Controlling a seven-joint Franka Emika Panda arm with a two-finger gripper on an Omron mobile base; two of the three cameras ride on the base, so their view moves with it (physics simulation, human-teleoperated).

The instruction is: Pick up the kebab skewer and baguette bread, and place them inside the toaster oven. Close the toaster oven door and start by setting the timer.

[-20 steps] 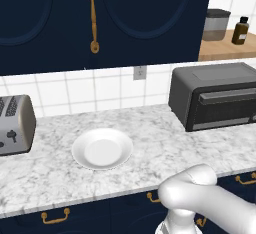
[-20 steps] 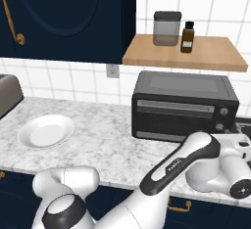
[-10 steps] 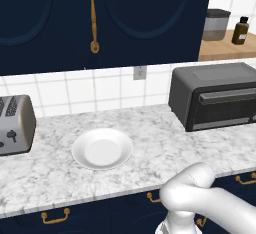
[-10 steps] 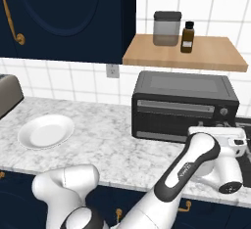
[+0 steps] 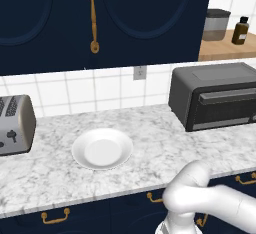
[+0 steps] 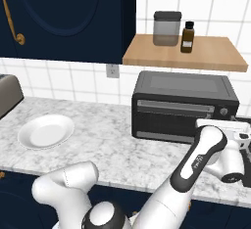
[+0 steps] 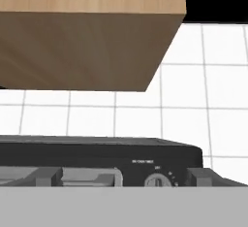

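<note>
Just behind hand (image 6: 243, 136), toaster oven (image 6: 184, 106)

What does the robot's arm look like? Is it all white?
Mostly white. The arm is made of smooth, rounded, glossy tube segments with chunky bent elbows. It has dark grey rings at the joints, a dark stripe with small lettering along one link, and a round dark cap with a grey centre low down. No cables show.

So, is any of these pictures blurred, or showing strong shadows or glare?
Left base view: sharp, even light, only a faint shadow around the round white plate on the marble counter. Right base view: equally sharp, no glare on the dark grey boxy toaster oven. Hand view: soft and slightly blurred; the wooden shelf underside is evenly lit.
</note>
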